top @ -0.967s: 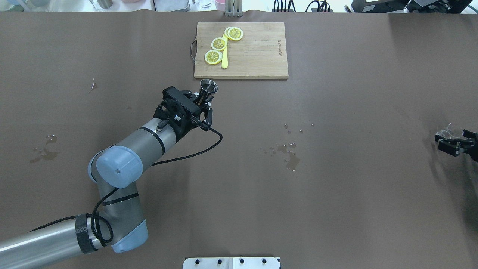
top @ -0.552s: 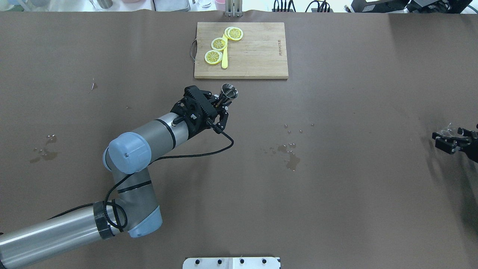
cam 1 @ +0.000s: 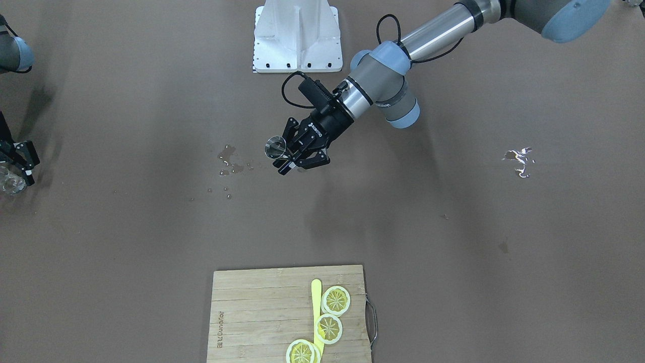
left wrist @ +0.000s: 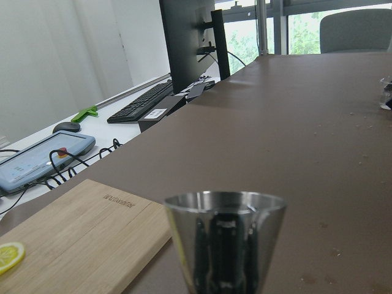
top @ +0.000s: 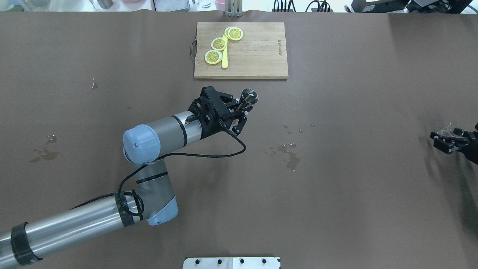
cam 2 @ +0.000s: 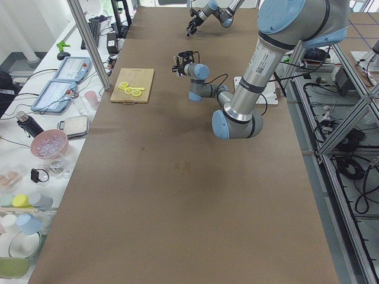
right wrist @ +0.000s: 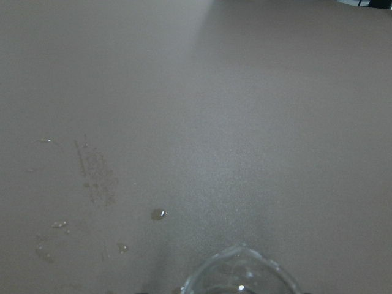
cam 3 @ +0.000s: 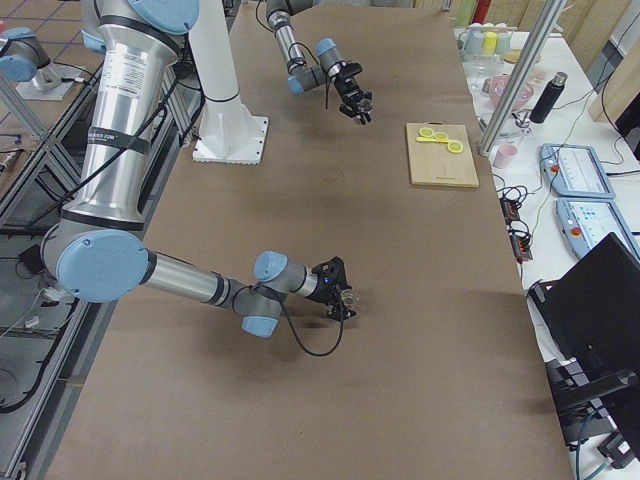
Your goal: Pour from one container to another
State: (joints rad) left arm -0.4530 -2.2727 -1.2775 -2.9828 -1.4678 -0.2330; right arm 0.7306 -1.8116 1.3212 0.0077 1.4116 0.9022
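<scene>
My left gripper (top: 242,108) is shut on the steel jigger (top: 249,96), holding it by the waist above the table, just in front of the cutting board. The front-facing view shows the jigger (cam 1: 276,147) tilted outward from the gripper (cam 1: 292,154). Its open upper cone fills the bottom of the left wrist view (left wrist: 225,242). At the far right edge, my right gripper (top: 448,142) is closing around the clear glass tumbler (top: 447,131), low over the table. The glass (cam 1: 10,182) shows at the front-facing view's left edge, and its rim (right wrist: 239,272) in the right wrist view.
A wooden cutting board (top: 257,56) with lemon slices (top: 213,56) and a yellow knife (top: 224,56) lies at the table's far side. Water droplets (top: 290,155) dot the middle of the brown table, and a wet patch (top: 44,149) lies at the left.
My left arm has swung to the right, carrying the jigger along the board's near edge. The right gripper has edged slightly inward around the glass.
</scene>
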